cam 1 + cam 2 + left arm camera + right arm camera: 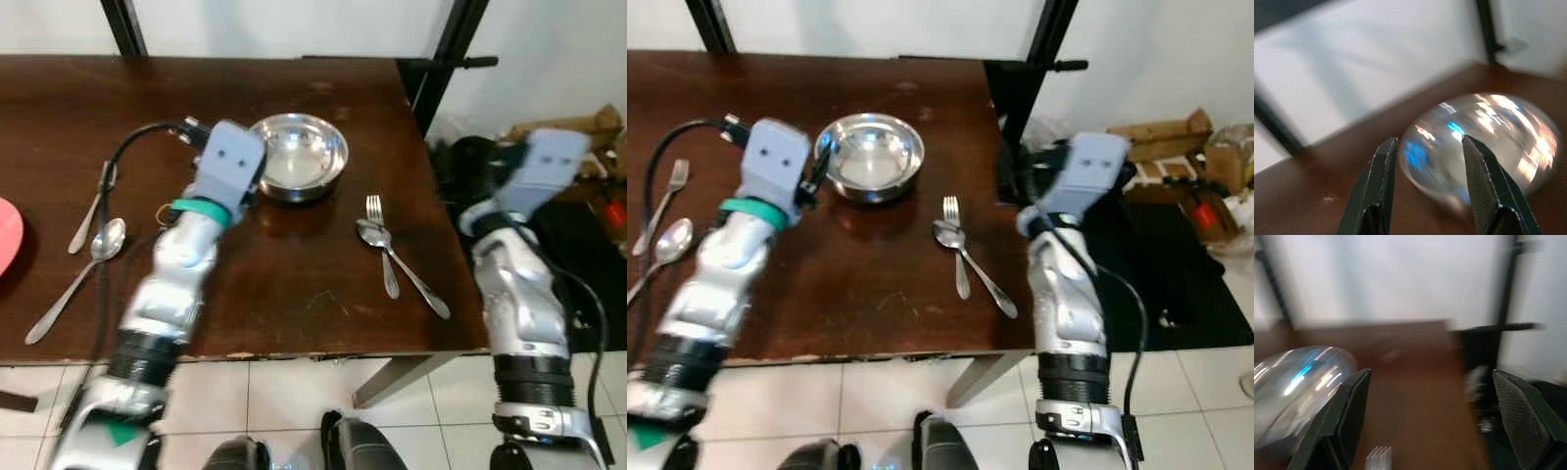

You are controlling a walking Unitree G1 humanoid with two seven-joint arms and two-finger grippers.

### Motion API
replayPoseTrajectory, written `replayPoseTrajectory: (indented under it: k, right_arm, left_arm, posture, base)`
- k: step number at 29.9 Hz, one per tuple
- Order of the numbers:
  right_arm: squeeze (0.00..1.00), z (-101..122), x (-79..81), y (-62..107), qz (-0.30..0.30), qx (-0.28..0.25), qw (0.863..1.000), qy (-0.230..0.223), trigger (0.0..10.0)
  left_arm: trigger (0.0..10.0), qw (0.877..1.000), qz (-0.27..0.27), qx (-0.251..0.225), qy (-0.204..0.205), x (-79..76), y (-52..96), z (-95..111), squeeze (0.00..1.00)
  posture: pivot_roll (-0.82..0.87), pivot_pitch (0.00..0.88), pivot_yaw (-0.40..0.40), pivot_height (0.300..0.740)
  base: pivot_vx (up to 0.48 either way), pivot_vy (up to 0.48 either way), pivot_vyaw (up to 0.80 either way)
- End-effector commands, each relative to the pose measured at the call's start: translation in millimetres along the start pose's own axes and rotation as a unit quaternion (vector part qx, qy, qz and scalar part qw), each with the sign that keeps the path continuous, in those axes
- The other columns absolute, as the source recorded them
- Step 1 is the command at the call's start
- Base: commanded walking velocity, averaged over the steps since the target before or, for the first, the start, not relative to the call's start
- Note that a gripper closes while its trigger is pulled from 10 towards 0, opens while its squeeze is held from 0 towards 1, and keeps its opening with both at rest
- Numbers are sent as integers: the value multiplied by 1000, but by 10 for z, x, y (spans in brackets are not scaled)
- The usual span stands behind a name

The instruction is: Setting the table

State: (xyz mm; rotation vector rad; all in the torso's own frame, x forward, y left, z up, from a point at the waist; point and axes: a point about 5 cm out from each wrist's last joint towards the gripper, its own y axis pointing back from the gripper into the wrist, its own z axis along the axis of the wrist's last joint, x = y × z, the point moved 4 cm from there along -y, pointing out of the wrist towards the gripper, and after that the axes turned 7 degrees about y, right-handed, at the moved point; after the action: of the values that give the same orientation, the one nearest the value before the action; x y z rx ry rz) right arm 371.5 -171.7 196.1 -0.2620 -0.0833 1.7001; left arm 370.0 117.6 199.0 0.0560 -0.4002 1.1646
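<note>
Your left hand (1425,188) hovers just beside the steel bowl (299,155) near the far middle of the table (294,284), fingers parted and empty; if the bowl is next, straddle the near rim squarely before closing, since polished steel slips. Your right hand (1432,421), spread wide and empty, hangs off the table's right edge; mind the fork (379,245) and spoon (402,259) lying touching right of the bowl, and another fork (90,211) and spoon (78,274) on the left.

Steel bowl (298,155) on brown table (294,284) — fork (380,245) and spoon (402,264) right of it.
</note>
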Motion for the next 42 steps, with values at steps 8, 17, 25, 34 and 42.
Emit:
replayPoseTrajectory:
  k: [8, 17, 25, 34, 42]
  right_arm:
    - [0, -385, 135, 71, 105, 88, 981, 137, 10000]
    - [0, -554, 38, 160, 122, 141, 969, 165, 10000]
    - [0, -660, -13, 253, 138, 165, 959, 183, 10000]
    - [0, -638, 45, 229, 134, 153, 963, 174, 10000]
    - [0, -642, 123, 203, 129, 149, 966, 170, 10000]
  left_arm:
    - [10000, 982, -176, -7, 62, -544, 186, 182, 0]
    - [10000, 985, -160, -2, 61, -527, 165, 158, 0]
    - [10000, 993, -91, 18, 66, -343, 149, 71, 0]
    - [10000, 997, -11, 17, 81, -102, 126, 62, 0]
    - [10000, 996, -2, 17, 88, -89, 109, 44, 0]
  posture:
    - [-47, 0, 26, 740]
    - [-44, 0, 12, 740]
    - [-58, 8, 5, 740]
    - [-93, 4, 11, 740]
    - [-102, 0, 39, 740]
  base:
    - [0, 0, 0]
    - [0, 0, 0]
    - [0, 0, 0]
    - [0, 0, 0]
    - [0, 0, 0]
